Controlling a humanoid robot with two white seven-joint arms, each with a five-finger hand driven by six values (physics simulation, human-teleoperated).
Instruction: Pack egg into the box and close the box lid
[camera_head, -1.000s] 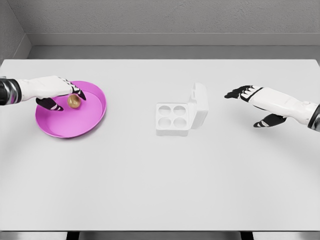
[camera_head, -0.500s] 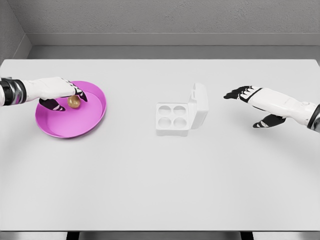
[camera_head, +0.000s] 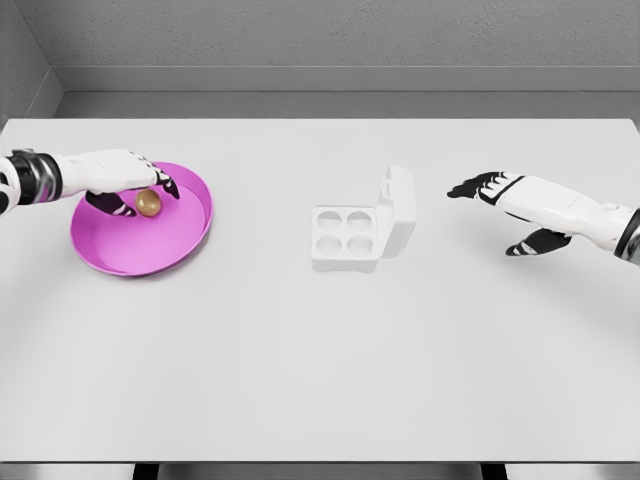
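Pink plate (camera_head: 120, 255) holds your brown egg (camera_head: 148, 203); your left robot hand (camera_head: 125, 180) curls around it, grip unconfirmed. Your right robot hand (camera_head: 510, 205) hovers spread beside the open white box (camera_head: 345, 238).

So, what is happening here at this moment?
The left hand reaches into the round pink plate, with its fingers around the small brown egg, which is not lifted yet. The white four-cup egg box stands open and empty at the table's middle. The right hand hovers open beside it.
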